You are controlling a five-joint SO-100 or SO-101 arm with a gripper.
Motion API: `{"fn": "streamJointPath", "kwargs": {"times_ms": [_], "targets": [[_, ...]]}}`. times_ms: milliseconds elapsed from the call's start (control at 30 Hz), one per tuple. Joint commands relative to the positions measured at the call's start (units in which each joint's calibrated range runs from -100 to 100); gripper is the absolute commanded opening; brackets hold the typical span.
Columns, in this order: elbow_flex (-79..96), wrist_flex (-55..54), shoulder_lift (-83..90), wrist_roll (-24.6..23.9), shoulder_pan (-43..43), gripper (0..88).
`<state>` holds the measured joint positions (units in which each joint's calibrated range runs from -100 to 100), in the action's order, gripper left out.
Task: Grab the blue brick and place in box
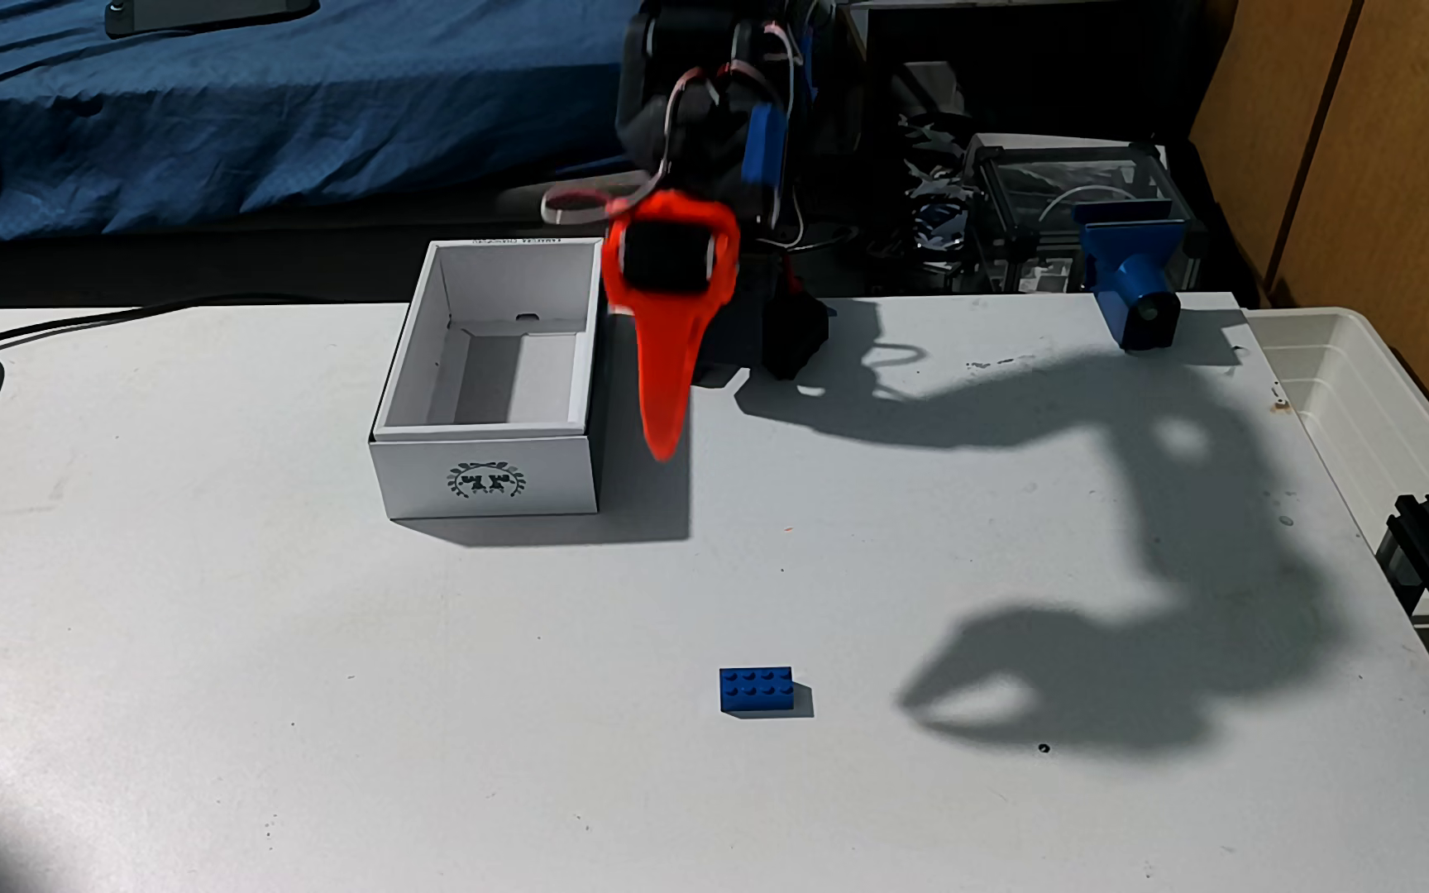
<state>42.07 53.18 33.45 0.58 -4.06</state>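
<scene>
Your orange plastic two-finger gripper (666,429) hangs in the air beside the right wall of the box in the fixed view, its long tapered finger pointing down toward the table; it is motion-blurred and seen edge-on, so you cannot tell whether the jaws stand apart or together, and nothing shows in them. The small dark-blue studded plastic brick (757,689) lies flat, studs up, on the white matte tabletop (264,687), well apart from the gripper and toward the near edge. The white rectangular cardboard box (489,476), tall-sided with a dark wreath emblem on its near short side, stands open with nothing visible inside. Judged from this, nothing is done: reach, grasp, carry and release all remain. The brick looks hard and smooth, with crisp edges. The arm throws a sharp shadow (1123,549) across the table to the right.
</scene>
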Motion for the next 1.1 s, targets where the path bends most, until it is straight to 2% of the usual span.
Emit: {"fn": "streamJointPath", "kwargs": {"times_ms": [0, 433, 767, 1067], "targets": [[-6.48, 0.11, -7.78, -0.87, -0.03, 0.9], [-18.11, 6.92, -23.26, -2.5, 2.42, 0.8], [-21.66, 6.83, -33.91, -2.55, 3.46, 0.8], [-25.38, 6.92, -36.03, -2.71, 3.09, 0.9]]}}
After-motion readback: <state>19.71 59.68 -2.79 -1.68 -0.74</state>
